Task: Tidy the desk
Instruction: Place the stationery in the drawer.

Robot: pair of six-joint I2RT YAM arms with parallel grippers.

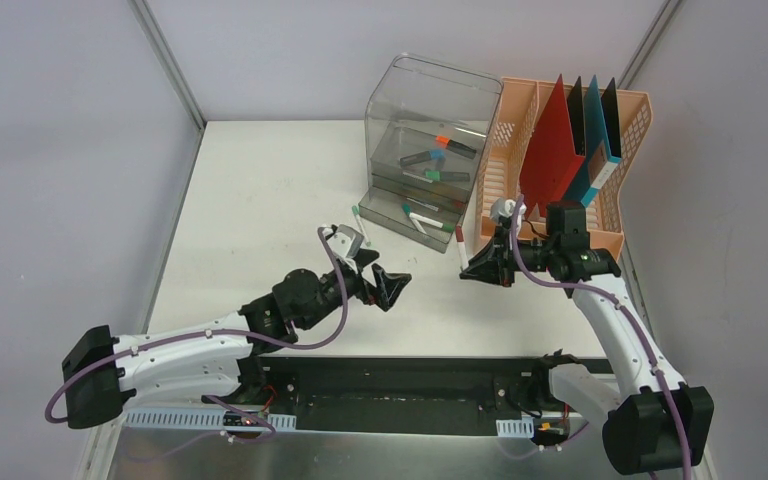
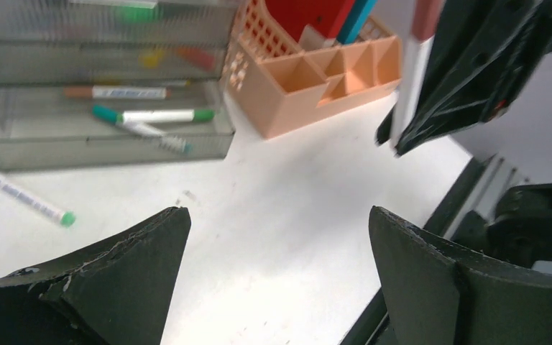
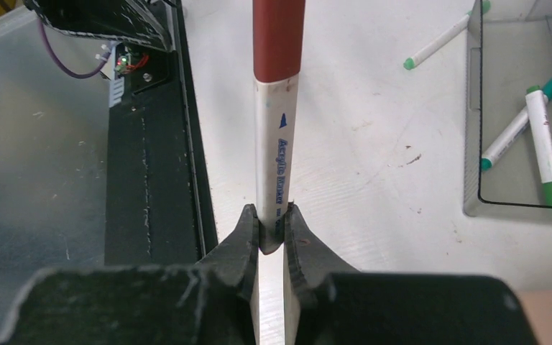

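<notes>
Over tabletop (image 1: 260, 200) at three o'clock, clamping red-capped marker (image 3: 277, 129) with right claw (image 3: 273, 230), left claw (image 1: 392, 285) gaping empty; could swivel loose given narrow pinch.

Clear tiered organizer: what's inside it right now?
The organizer holds markers on each tier: an orange-capped marker up top, a green-capped marker mid, green-capped white markers in the lowest tray. Its tinted walls blur the rear; exact count unclear.
</notes>
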